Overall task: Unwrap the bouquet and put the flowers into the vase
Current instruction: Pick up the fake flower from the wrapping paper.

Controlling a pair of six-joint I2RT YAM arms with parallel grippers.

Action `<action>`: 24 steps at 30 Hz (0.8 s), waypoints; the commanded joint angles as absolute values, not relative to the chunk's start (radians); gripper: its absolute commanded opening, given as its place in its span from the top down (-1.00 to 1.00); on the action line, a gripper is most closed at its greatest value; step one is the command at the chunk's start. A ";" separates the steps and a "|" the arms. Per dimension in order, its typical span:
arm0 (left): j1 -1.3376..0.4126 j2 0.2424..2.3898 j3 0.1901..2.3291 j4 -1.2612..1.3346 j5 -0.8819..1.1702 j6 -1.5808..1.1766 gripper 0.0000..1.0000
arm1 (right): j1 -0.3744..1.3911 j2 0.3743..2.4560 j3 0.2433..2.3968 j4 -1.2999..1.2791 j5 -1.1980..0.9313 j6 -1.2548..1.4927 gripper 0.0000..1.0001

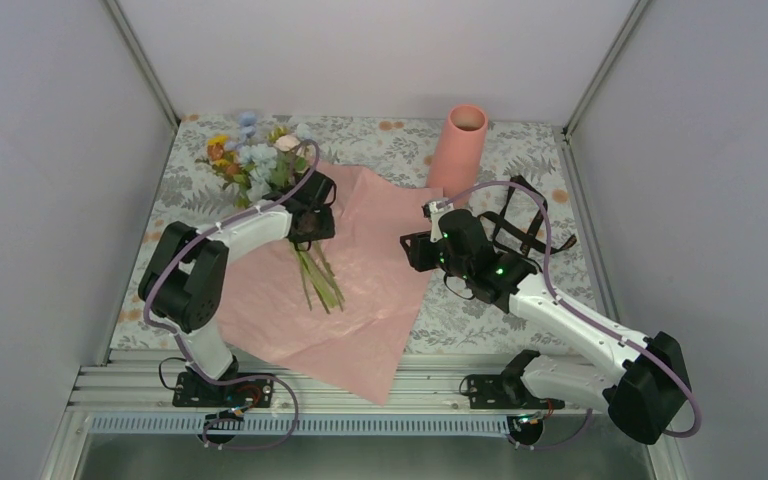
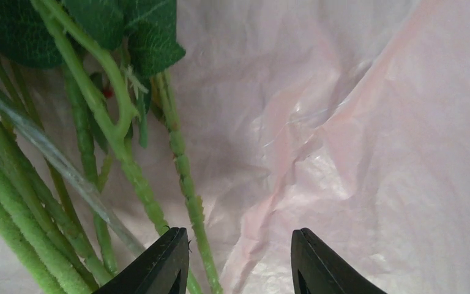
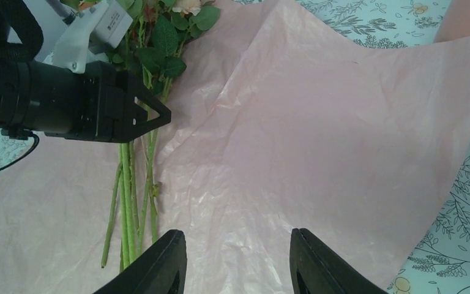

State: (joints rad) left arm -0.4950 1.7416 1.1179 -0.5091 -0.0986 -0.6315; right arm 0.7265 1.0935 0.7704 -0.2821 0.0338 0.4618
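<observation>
Top view, sheet: the lilac-pink sheet (image 1: 370, 275) lies spread flat on the counter (image 1: 505, 310), so the bouquet is not wrapped. Its near corner hangs over the counter's front edge.
Top view, flowers: the flowers (image 1: 255, 155) rest on the sheet's far-left corner, blooms toward the back wall, stems (image 1: 320, 280) fanned toward me.
Top view, left hand: my left hand (image 1: 310, 215) sits over the stems just below the blooms. I judge this the best place to gather them, because the bundle is tightest there.
Top view, right hand: my right hand (image 1: 415, 245) hovers over the sheet's right part, well apart from the stems.
Top view, vase: the vase (image 1: 460, 140) stands upright at the back, just beyond the sheet's far edge. Its mouth is unobstructed, and there is open room between it and the flowers.
Left wrist view, hand state: the fingers are moderately apart and grip nothing. One thin stem shows in the gap, close against the finger on the view's left. The other stems lie outside that finger, under the leaves (image 2: 153, 37).
Left wrist view, room: bare crumpled sheet fills the right side.
Right wrist view, hand state: the fingers are moderately apart and empty, above bare sheet.
Right wrist view, edges: the sheet's right edge ends on the patterned counter. A raised crease runs up the middle of the sheet, and the stems and my left hand lie to its left.
</observation>
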 commanded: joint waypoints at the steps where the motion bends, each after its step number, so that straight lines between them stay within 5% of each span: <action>1: -0.499 1.735 1.171 -0.514 -0.120 -0.623 0.13 | 0.739 1.096 0.792 -0.288 0.043 0.449 0.11; 24: -0.468 1.900 1.152 -0.429 -0.122 -0.631 0.21 | 0.739 1.096 0.789 -0.298 0.051 0.450 0.12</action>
